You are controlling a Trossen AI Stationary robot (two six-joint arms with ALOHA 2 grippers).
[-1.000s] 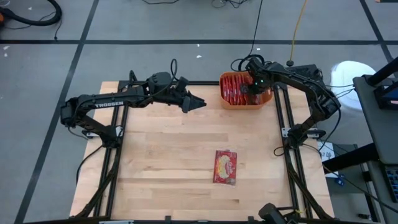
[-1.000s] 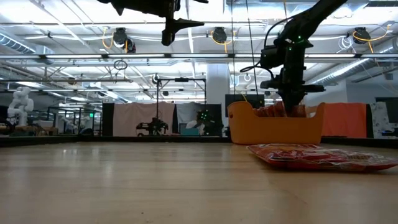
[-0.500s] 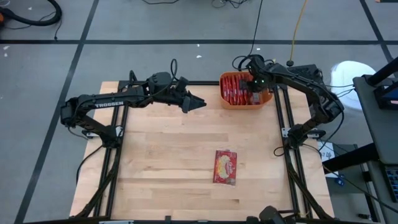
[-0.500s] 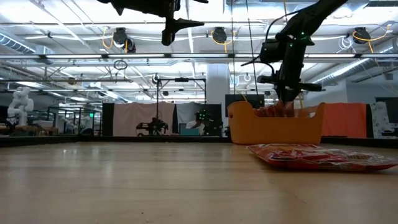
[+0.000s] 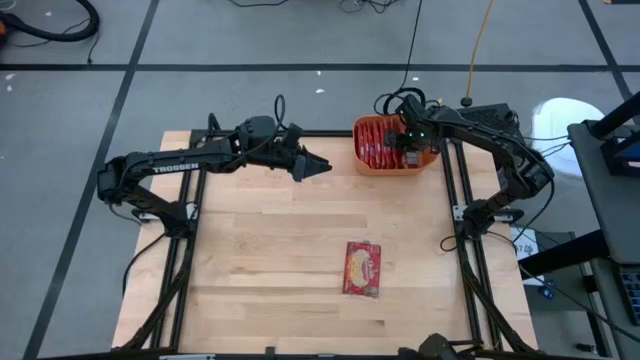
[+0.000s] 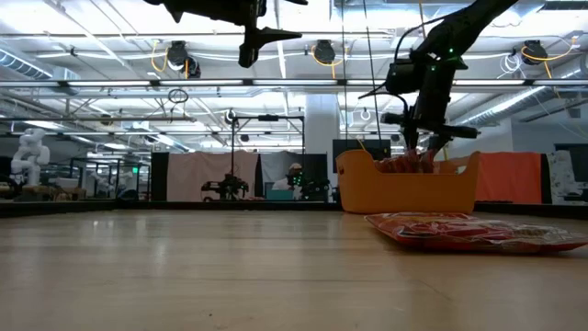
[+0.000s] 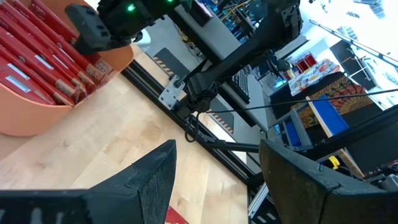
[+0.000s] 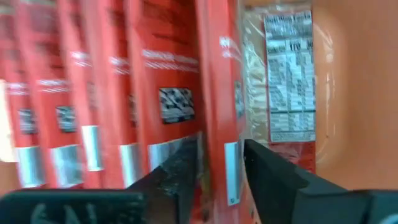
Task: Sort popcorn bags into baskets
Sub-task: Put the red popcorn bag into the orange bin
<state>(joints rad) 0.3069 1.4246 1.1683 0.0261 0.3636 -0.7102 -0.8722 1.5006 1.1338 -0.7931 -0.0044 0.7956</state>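
Now, right claw (image 5: 411, 148): over the orange tub (image 5: 428, 161) at the far right of the desk (image 5: 270, 250), fingers a little apart around the top edge of one standing bag (image 8: 214, 93), maybe touching, can't tell.
Bags in tub (image 5: 378, 142): packed in a row, on edge.
Loose bag (image 5: 363, 268): flat on the desk, well apart from both claws.
Left claw (image 5: 318, 167): high up, open, holding nothing.

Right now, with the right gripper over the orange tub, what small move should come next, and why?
Probably lift the right gripper straight up out of the orange tub. Its fingers straddle the edge of a packet standing in the row of red packets, apparently parted. One popcorn bag lies flat on the table, unsorted. The left gripper hovers open beside the tub.
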